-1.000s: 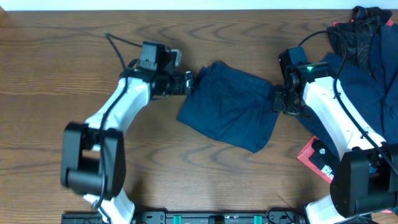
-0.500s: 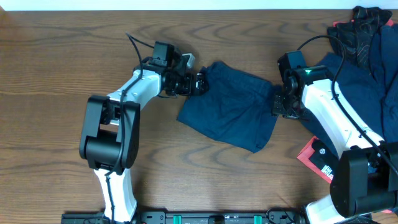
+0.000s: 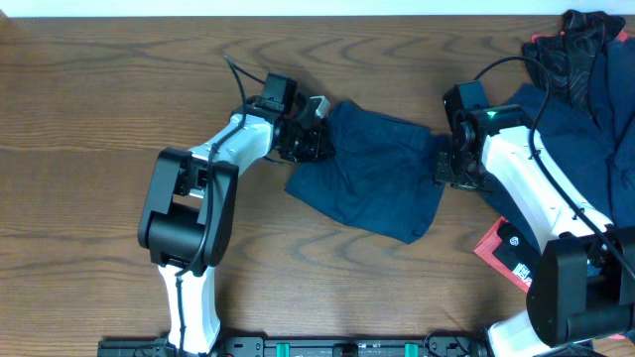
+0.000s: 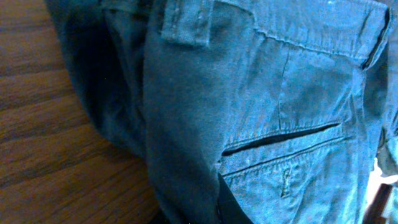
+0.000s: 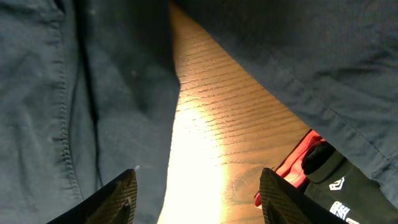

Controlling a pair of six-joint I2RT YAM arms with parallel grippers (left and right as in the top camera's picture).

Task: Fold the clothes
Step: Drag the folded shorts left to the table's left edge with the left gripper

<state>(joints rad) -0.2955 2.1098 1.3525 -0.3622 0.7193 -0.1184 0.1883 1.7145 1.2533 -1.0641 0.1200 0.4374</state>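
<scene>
Left gripper (image 3: 316,141) is shut at shorts' (image 3: 372,174) left edge, catch unconfirmed; right gripper (image 3: 446,169) is partly open at right edge. Pinch should be checked before folding over

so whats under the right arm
Under the right arm lie navy clothes and, nearer the base, a red and black packet. The arm covers part of both, so their full extent is hidden.

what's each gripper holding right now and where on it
Left gripper pinches the folded shorts at their upper-left corner; right gripper is open, holding nothing.
</scene>
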